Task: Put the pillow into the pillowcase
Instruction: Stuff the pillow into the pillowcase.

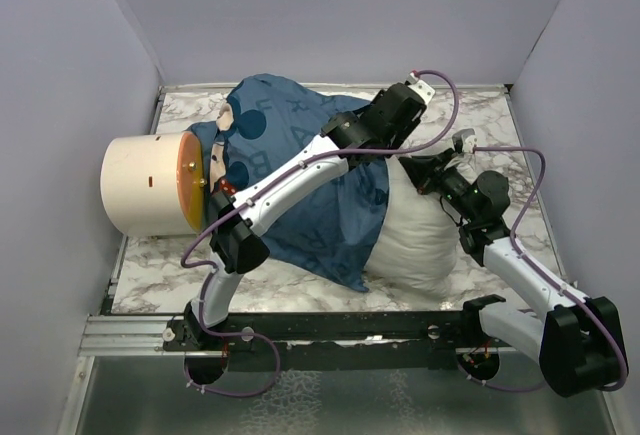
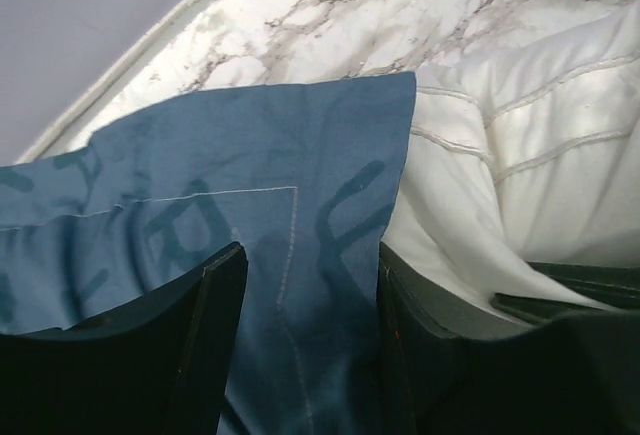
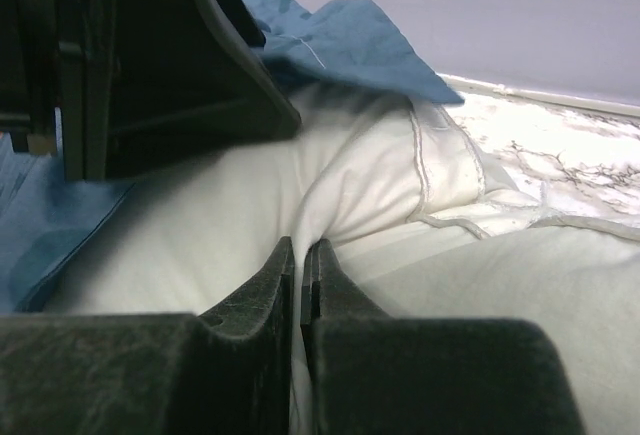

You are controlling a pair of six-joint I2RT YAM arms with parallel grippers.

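Between the parted jaws of the left gripper [image 2: 310, 255] the pillowcase [image 2: 250, 155] hem is straddled, the pillow [image 3: 500, 285] pinched fast by the right gripper [image 3: 303, 250]; sleeving judged midway, closure and pull-over needed next.

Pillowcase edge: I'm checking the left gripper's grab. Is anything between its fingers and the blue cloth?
Nothing visible is. The blue printed fabric pillowcase's edge lies between the left gripper's spread fingers, draped over the plump white fabric pillow, which the right gripper pinches.
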